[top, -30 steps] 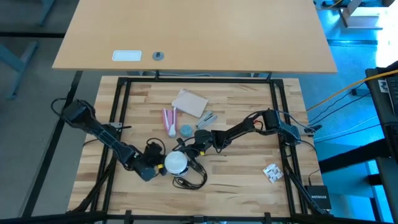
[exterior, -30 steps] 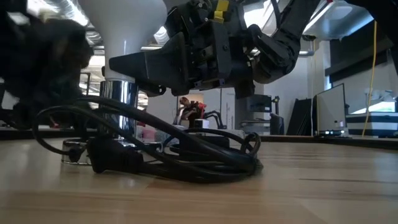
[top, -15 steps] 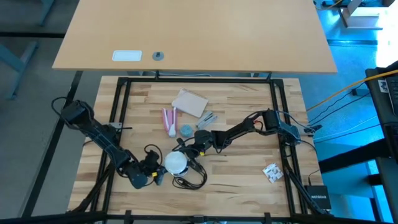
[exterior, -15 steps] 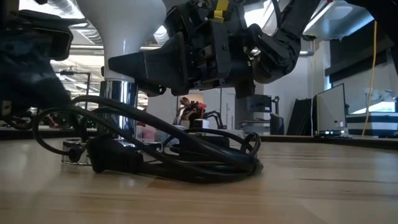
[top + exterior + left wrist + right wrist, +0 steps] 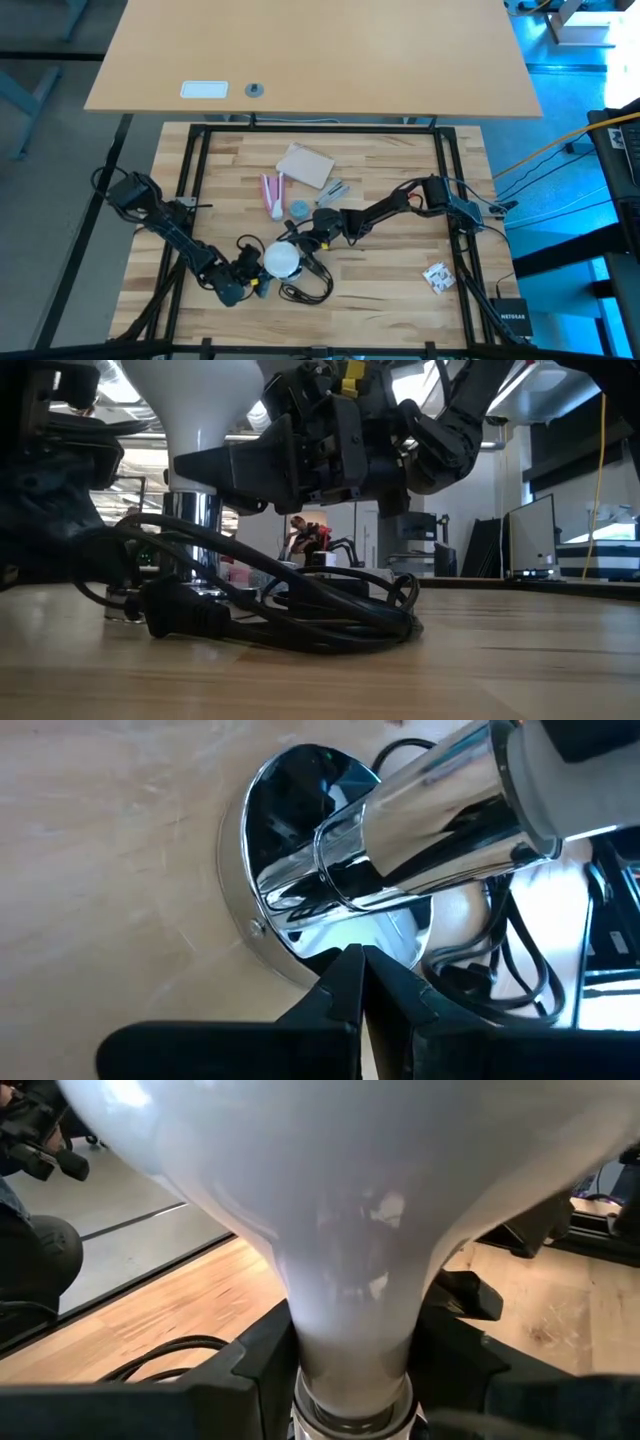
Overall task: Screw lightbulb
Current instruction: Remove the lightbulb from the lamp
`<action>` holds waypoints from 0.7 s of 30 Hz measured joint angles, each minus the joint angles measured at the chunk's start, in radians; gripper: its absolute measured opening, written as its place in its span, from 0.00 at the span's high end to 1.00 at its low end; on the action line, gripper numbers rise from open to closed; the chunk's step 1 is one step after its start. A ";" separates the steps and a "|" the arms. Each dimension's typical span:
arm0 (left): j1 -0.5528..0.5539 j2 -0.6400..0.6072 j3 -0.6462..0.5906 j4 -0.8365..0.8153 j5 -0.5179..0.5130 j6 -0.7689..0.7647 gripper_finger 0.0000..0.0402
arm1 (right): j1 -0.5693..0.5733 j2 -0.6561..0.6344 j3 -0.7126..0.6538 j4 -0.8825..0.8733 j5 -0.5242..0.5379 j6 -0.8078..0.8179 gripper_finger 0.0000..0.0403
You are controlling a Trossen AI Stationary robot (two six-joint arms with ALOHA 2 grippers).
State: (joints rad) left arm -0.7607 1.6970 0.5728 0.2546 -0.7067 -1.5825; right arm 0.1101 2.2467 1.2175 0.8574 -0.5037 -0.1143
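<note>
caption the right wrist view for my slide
Right gripper clamps the pale lightbulb by its narrow neck above the wooden table.

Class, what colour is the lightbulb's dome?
Pale, milky white; the lightbulb shows best in the right wrist view.

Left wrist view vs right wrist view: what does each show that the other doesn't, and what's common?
Only the left wrist view: the chrome lamp base, a round mirrored foot with a shiny stem rising from it, and the left gripper, shut, just short of the foot.

Only the right wrist view: the lightbulb's white dome narrowing to a neck held between the dark fingers of the right gripper, with the room floor beyond the table edge.

Both: the lightbulb's neck, the black cord and the wooden table.
</note>
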 joint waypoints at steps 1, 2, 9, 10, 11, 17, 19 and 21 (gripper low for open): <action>0.004 0.000 0.001 -0.011 0.000 -0.003 1.00 | 0.000 0.000 0.000 0.000 0.000 0.000 0.59; 0.008 -0.001 0.002 -0.023 0.000 -0.006 1.00 | 0.000 0.000 0.000 0.000 0.000 0.000 0.59; 0.014 -0.016 0.002 -0.099 0.005 -0.008 1.00 | 0.000 0.000 0.000 -0.009 0.002 0.000 0.58; 0.011 -0.023 0.002 -0.110 0.005 -0.008 1.00 | 0.000 0.000 0.000 -0.013 0.001 0.000 0.58; 0.008 -0.030 0.002 -0.125 0.005 -0.008 1.00 | 0.000 0.000 0.000 -0.014 0.000 0.000 0.58; 0.005 -0.084 -0.001 -0.255 0.020 -0.008 1.00 | 0.001 0.000 0.001 -0.017 -0.005 0.000 0.58; 0.007 -0.085 -0.013 -0.309 0.021 -0.013 1.00 | 0.001 0.000 0.001 -0.018 -0.008 0.000 0.58; 0.014 -0.091 -0.004 -0.339 0.027 -0.037 1.00 | 0.001 0.000 0.001 -0.019 -0.010 0.000 0.58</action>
State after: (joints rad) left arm -0.7462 1.6055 0.5685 -0.0843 -0.6792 -1.6196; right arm 0.1108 2.2467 1.2186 0.8387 -0.5135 -0.1146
